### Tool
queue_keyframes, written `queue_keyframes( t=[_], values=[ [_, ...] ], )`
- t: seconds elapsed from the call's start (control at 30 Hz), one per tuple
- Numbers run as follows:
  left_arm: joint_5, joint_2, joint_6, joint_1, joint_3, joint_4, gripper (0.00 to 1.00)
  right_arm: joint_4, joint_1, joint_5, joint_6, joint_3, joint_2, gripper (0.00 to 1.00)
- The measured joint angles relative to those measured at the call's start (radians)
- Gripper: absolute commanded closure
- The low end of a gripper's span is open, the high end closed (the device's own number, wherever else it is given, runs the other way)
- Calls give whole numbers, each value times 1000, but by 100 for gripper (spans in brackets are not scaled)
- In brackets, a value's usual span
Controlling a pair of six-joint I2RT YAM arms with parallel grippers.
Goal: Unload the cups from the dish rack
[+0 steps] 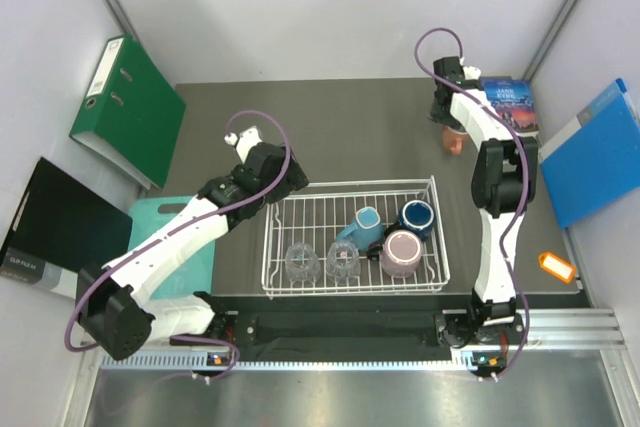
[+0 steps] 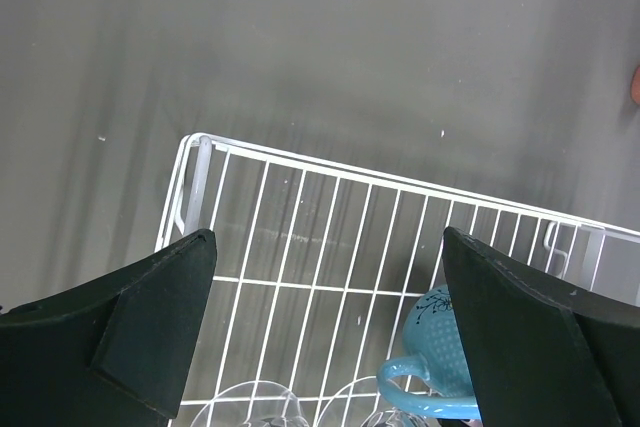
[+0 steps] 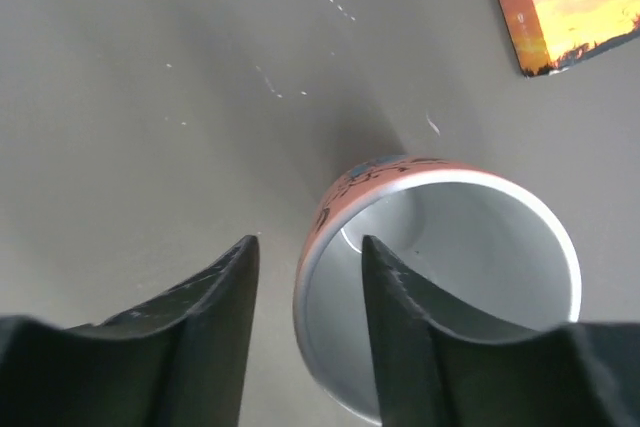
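The white wire dish rack [image 1: 350,187] holds a light blue mug [image 1: 365,224], a dark navy mug [image 1: 416,215], a mauve-pink mug [image 1: 402,252] and two clear tumblers [image 1: 302,262] [image 1: 342,261]. An orange mug [image 1: 456,140] stands upright on the table beyond the rack's far right corner. My right gripper [image 3: 310,242] is open astride the orange mug's [image 3: 340,197] rim, one finger inside it and the other outside, apart from the wall. My left gripper [image 2: 328,235] hangs open over the rack's [image 2: 300,162] far left part, with the blue mug [image 2: 440,337] and a tumbler [image 2: 240,407] below it.
A book [image 1: 510,102] lies just right of the orange mug, with a blue folder [image 1: 595,152] beyond it. A teal cutting board [image 1: 160,237] lies left of the rack under the left arm. A green binder [image 1: 130,107], a black folder [image 1: 55,227] and an orange tag [image 1: 557,266] sit at the table's sides.
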Motion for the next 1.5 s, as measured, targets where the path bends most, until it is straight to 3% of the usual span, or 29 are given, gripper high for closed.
queue_keyframes(
  t=[0.23, 0.3, 0.47, 0.73, 0.93, 1.2, 1.5],
  values=[
    [1, -1, 2, 0, 0, 2, 1, 58, 24, -35, -8, -10, -109, 31],
    [1, -1, 4, 0, 0, 3, 1, 88, 38, -50, -9, -28, -177, 19],
    [-9, 5, 63, -24, 22, -14, 3, 213, 101, -123, -11, -201, -464, 0],
    [-98, 127, 184, -223, 166, -37, 1, 297, 267, -186, -27, -595, -932, 0],
    [-100, 223, 285, -365, 231, -37, 1, 245, 328, -231, -43, -805, -1137, 1],
    [45, 246, 494, -396, 231, -16, 1, 203, 329, -301, -65, -898, -1327, 0],
    [201, 222, 681, -422, 229, 27, 1, 169, 329, -351, -71, -953, -1388, 0]
  ],
)
